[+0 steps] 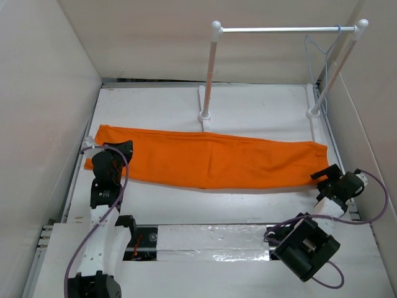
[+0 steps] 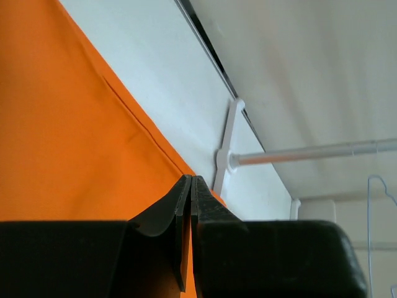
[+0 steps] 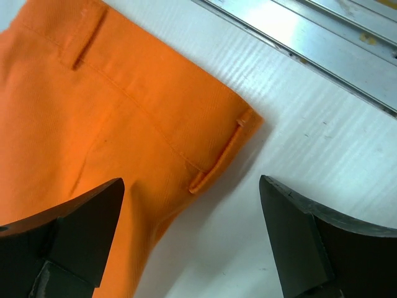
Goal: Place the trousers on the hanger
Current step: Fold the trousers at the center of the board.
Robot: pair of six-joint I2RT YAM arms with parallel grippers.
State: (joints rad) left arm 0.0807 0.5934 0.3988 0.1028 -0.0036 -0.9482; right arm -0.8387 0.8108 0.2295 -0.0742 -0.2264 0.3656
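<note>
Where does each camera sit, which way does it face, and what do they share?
Top external: high behind the arm bases, looking down on the bright orange cloth trousers and white two-post rack; both arms show.
Left wrist: raised over the trousers, facing the rack; left gripper's closed fingers show.
Right wrist: looking down at the waistband corner; right gripper's open fingers show.
Shared: all see the trousers.

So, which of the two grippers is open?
The right gripper: its fingers stand wide apart by the waistband corner of the trousers. The left gripper is shut.
</note>
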